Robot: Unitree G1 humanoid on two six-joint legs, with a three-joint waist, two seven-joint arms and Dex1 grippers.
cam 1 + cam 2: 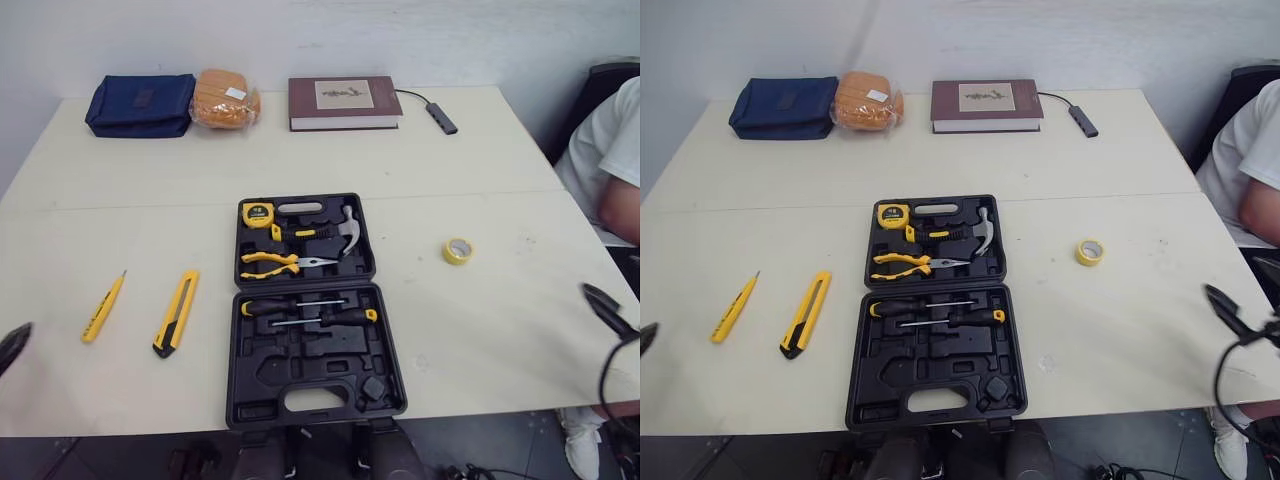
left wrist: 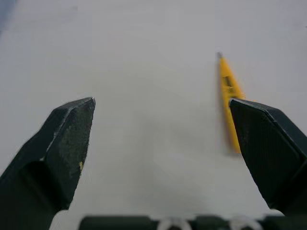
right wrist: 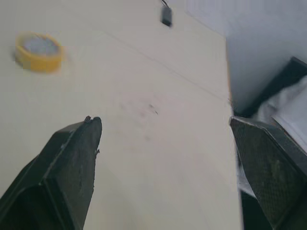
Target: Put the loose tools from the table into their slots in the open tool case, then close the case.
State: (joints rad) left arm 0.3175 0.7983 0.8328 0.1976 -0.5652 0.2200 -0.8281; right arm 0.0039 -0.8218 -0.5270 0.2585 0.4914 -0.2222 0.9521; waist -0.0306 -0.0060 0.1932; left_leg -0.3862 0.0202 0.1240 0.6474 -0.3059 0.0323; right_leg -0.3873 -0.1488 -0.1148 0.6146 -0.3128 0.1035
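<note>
Cream surface (image 1: 480, 160) under a pale wall (image 1: 400, 30) at 12 o'clock, with a seam running side to side just past the far end of the case. The black tool case (image 1: 310, 395) lies open in the middle, its near end right at the 6 o'clock edge. The far half holds a tape measure (image 1: 258, 214), a hammer (image 1: 335, 232) and pliers (image 1: 280, 263). The near half holds two screwdrivers (image 1: 305, 310) above empty moulded slots.

Take the case as the dial's centre. A yellow-and-black utility knife (image 1: 176, 313) lies at 9 o'clock, apart from the case, and a slim yellow tester pen (image 1: 103, 307) lies farther out the same way. A yellow tape roll (image 1: 458, 250) sits at 2 o'clock.

Along the far edge are a blue pouch (image 1: 140, 105) at 11, an orange bundle (image 1: 225, 98) touching it, a brown book (image 1: 345, 103) at 12 and a small cabled hub (image 1: 441, 117) at 1. A person's white sleeve (image 1: 615, 140) is at the 3 o'clock edge.

The left fingers (image 2: 67, 139) hang at the 9 o'clock edge, spread wide, with the tester pen just beside one tip. The right fingers (image 3: 72, 163) are at 3 o'clock, also spread wide over bare surface. There are broad open stretches on both sides of the case.
</note>
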